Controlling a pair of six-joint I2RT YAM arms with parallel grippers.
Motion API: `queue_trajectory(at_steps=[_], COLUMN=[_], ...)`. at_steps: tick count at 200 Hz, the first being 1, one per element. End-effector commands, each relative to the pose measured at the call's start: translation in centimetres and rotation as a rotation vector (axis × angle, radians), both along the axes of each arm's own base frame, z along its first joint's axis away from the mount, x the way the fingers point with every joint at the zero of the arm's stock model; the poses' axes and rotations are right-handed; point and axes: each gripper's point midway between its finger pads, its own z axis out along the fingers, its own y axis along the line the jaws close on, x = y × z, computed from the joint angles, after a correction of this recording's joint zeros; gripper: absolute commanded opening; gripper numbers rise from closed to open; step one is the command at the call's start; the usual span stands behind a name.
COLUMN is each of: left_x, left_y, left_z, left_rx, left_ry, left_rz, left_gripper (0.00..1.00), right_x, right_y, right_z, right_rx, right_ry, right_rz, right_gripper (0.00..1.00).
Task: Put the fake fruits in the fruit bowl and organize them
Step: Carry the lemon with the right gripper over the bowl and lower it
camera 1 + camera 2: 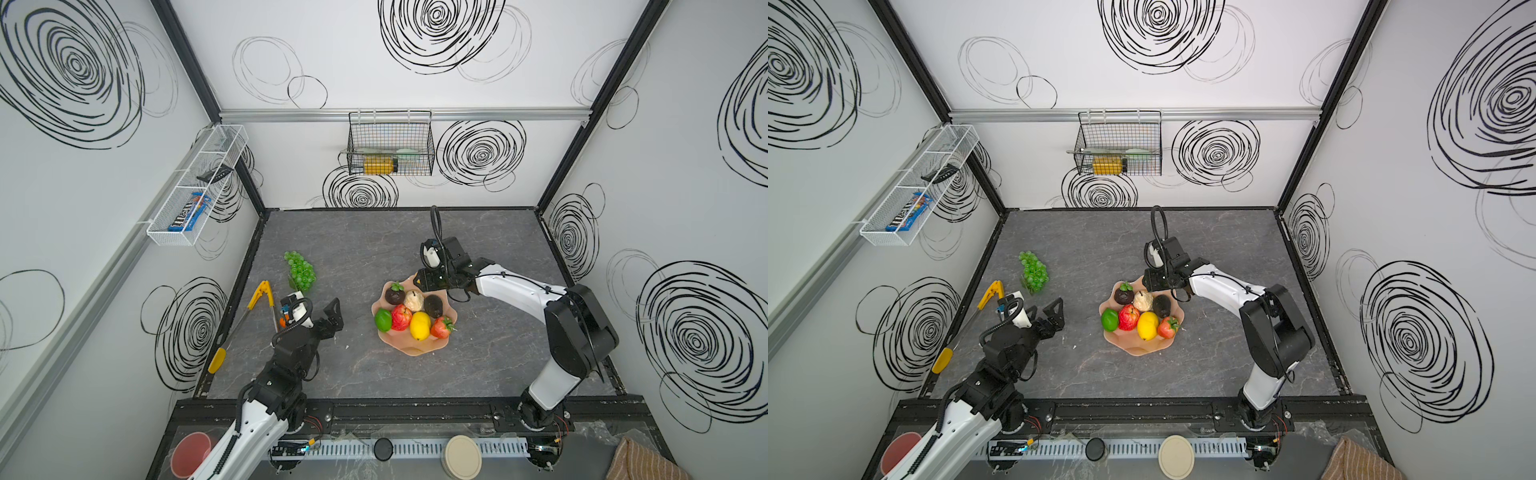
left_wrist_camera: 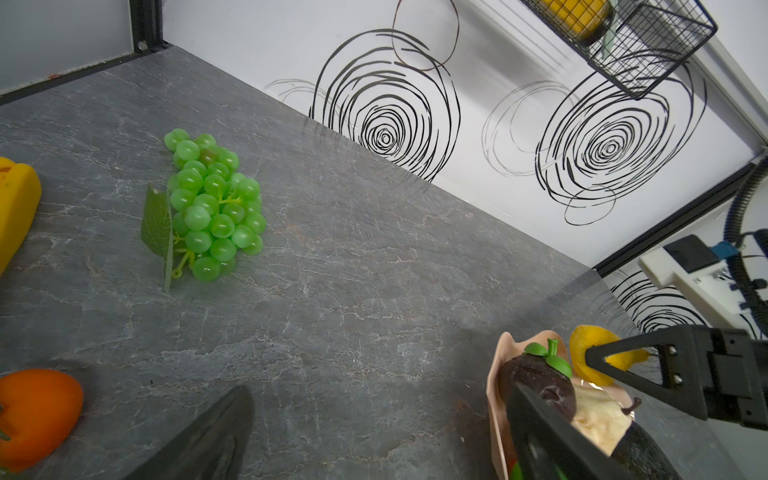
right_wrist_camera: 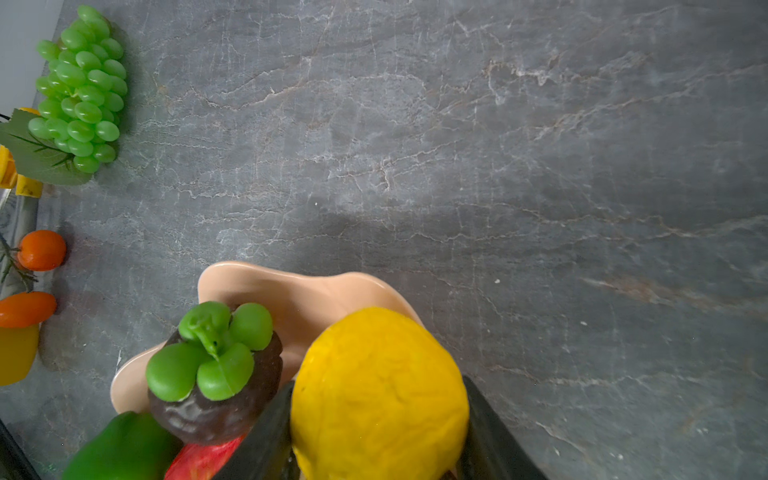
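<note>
Seven fruits [image 1: 419, 325] already fill the fruit bowl [image 1: 415, 351], so my right gripper [image 1: 428, 282], clamped on a yellow fruit [image 3: 374, 353], hangs over the free far rim. Left gripper [image 1: 334, 318] is spread wide and empty, grapes [image 1: 301, 272] waiting on the worktop [image 1: 415, 382].

The dark grey, marble-veined tabletop [image 1: 415, 374] carried a wide, shallow peach-pink plastic bowl with a wavy rim [image 1: 419, 348], standing a little right of its middle. Well to the left of the bowl and farther back lay a bunch of glossy green plastic grapes [image 1: 301, 272] with a leaf. Also left of the bowl, but nearer the front than the grapes, long metal tongs with yellow ends [image 1: 261, 296] lay slantwise along the table's edge. Two small orange plastic fruits [image 3: 41, 250] sat between the tongs and the bowl, close by the tongs.
</note>
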Motion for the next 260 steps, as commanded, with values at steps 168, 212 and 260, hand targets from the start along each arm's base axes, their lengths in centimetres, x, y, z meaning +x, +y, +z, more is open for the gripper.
queue_trajectory(at_steps=[168, 212, 260], left_x=[0.3, 0.3, 0.3], left_y=[0.4, 0.4, 0.4], left_z=[0.7, 0.7, 0.6], left_rx=[0.01, 0.011, 0.012], left_ry=[-0.033, -0.034, -0.033], left_rz=[0.02, 0.022, 0.021], left_gripper=[0.99, 0.99, 0.99], right_x=[-0.5, -0.9, -1.1], right_y=[1.4, 1.6, 1.6], right_z=[0.6, 0.9, 1.0], right_rx=[-0.009, -0.001, 0.0], right_ry=[0.001, 0.0, 0.0], right_rz=[0.047, 0.057, 0.059], right_gripper=[0.61, 0.66, 0.68])
